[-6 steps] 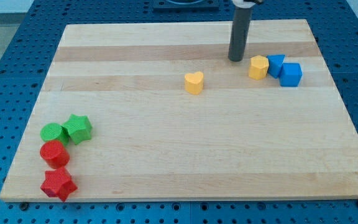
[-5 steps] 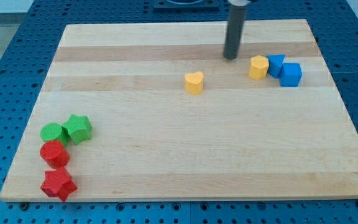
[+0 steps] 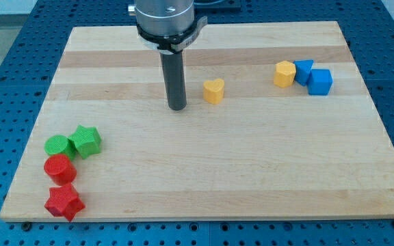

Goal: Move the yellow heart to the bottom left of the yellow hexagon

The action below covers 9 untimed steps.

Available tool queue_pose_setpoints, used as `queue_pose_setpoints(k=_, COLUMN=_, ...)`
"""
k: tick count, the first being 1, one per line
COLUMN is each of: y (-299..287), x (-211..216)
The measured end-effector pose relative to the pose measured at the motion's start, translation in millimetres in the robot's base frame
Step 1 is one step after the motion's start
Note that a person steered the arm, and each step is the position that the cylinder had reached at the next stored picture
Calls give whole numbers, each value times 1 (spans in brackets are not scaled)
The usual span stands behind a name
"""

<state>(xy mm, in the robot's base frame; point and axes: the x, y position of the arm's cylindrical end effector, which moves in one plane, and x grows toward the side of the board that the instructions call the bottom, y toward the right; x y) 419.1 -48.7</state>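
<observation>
Left of yellow heart (image 3: 213,90) (near): my tip (image 3: 177,107)

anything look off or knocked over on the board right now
Nothing stands out. The yellow heart sits flat mid-board with my tip just to its left, not touching. The yellow hexagon sits beside two blue blocks; green and red blocks cluster at the view's bottom left.

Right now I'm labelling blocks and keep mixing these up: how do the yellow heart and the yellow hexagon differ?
The yellow heart has a notched top and pointed bottom; the yellow hexagon is flat-sided. The heart stands alone near the board's middle, while the hexagon touches a blue block at the view's right. My tip is just left of the heart, far from the hexagon. Both share the same yellow colour and similar size.
</observation>
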Motion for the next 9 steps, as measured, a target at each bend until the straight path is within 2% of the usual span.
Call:
queue_pose_setpoints(k=2, y=52, x=-35)
queue_pose_setpoints(k=5, y=168, x=-69)
queue_pose_setpoints(k=6, y=162, x=-69)
queue_pose_setpoints(k=8, y=111, x=-60)
queue_pose_setpoints(k=9, y=114, x=-19)
